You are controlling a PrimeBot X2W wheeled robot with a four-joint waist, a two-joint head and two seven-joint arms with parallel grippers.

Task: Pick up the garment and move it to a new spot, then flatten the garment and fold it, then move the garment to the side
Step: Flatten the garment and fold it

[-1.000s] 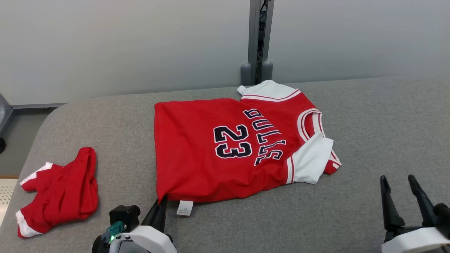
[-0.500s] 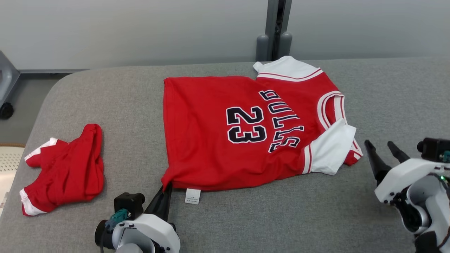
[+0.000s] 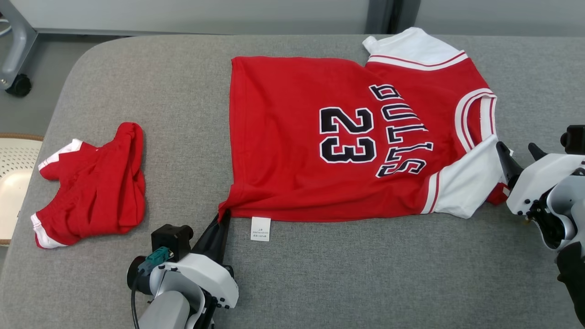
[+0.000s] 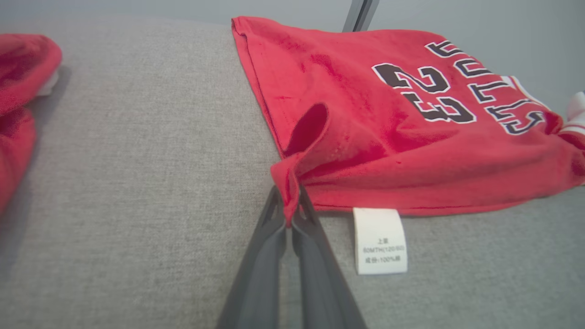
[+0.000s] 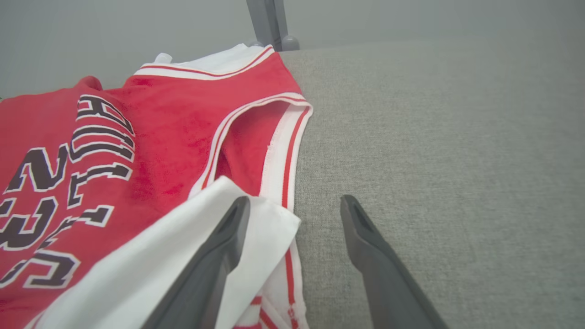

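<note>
The jersey (image 3: 347,137) is lying spread on the grey pad (image 3: 365,274), number up. The left gripper (image 3: 223,218) is still pinching its near hem corner, fingers closed on the cloth beside the label (image 3: 260,228). The right gripper (image 3: 516,148) has been coming in from the lower right. Its fingers are standing wide and empty, one over the white sleeve (image 3: 466,192), one over bare pad. The head camera has been tipping down too. Likely a second hold is being set up for flattening. Shorts (image 3: 91,183) are lying well apart.

Red-and-white jersey (image 3: 283,137), red shorts (image 3: 96,187), grey cushion (image 3: 160,87)
</note>
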